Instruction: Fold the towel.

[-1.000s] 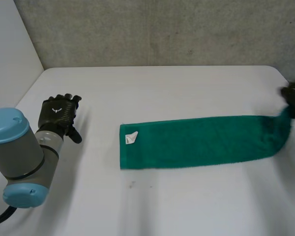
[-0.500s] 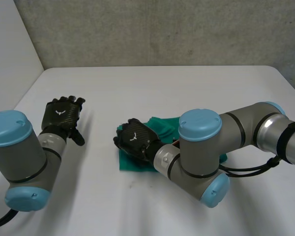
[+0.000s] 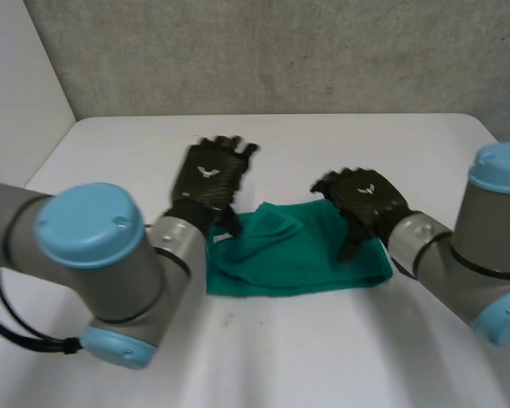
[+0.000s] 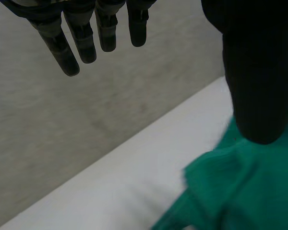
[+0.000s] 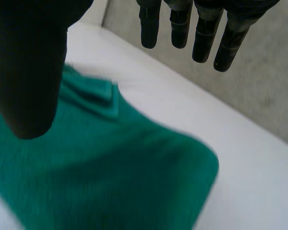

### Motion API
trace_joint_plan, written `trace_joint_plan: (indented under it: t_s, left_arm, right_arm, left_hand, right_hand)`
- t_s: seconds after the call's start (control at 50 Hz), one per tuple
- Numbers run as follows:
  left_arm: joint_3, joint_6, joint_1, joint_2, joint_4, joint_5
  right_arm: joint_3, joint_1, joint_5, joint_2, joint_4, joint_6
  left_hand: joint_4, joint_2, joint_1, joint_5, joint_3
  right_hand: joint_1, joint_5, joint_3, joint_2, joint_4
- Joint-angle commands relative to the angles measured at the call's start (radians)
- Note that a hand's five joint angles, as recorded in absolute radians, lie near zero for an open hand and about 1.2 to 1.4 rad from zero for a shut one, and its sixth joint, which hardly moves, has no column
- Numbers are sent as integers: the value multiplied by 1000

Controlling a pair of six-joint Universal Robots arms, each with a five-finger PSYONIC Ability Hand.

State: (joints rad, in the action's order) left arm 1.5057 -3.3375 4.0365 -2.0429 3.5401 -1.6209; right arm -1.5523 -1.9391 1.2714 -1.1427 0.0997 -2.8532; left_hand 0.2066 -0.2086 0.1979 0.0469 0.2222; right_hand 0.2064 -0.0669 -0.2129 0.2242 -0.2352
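Towel (image 3: 297, 253) lies folded over in the middle of the table (image 3: 340, 140); the left hand (image 3: 211, 177) is over its left end, fingers straight, holding nothing. The right hand (image 3: 367, 201) is over its right end; fingers spread wide, thumb pointing down, holding nothing.

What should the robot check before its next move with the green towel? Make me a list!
1. The left hand is open and holds nothing: ok.
2. The right hand is open and holds nothing: ok.
3. The towel lies wholly on the table, away from its edges: ok.
4. The towel's top layer lies smooth: not ok, it is bunched up near the left hand.
5. Each hand is at one end of the towel: ok.
6. The hands are touching the towel: not ok, they are above it.
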Motion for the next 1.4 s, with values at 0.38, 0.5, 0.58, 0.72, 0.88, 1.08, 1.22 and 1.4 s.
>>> trace_joint_plan:
  t_s: [0.38,0.5,0.58,0.72,0.88,1.08,1.22,1.4]
  left_arm:
    - [-397,-26,81,-391,-198,-94]
    - [-368,-86,148,-389,-207,-200]
    - [-268,-86,156,-313,-208,-226]
    - [-121,-68,98,-180,-208,-225]
    - [-24,0,79,-54,-210,-223]
    - [59,29,98,44,-211,-220]
    - [85,30,124,93,-213,-225]
    - [96,35,137,139,-211,-225]
  right_arm:
    - [-123,66,88,80,137,133]
    - [-129,68,91,81,135,140]
    - [-134,66,91,83,135,140]
    - [-135,65,91,89,137,140]
    - [-123,66,100,106,141,144]
    - [-39,34,261,86,147,463]
    - [153,-254,256,119,141,611]
    - [201,-414,34,256,138,627]
  left_hand:
    - [71,-69,80,57,56]
    - [60,-58,69,45,44]
    - [33,-31,42,19,18]
    - [-5,7,4,-20,-20]
    - [-11,13,-2,-26,-26]
    - [-20,22,-11,-34,-35]
    - [-20,22,-11,-34,-35]
    - [-31,33,-23,-46,-47]
  right_hand:
    - [372,-337,-365,354,-343]
    - [372,-337,-365,354,-343]
    - [395,-360,-389,377,-366]
    - [639,-604,-632,621,-610]
    - [1190,-1155,-1183,1172,-1161]
    - [1190,-1155,-1183,1172,-1161]
    - [1190,-1155,-1183,1172,-1161]
    - [1190,-1155,-1183,1172,-1161]
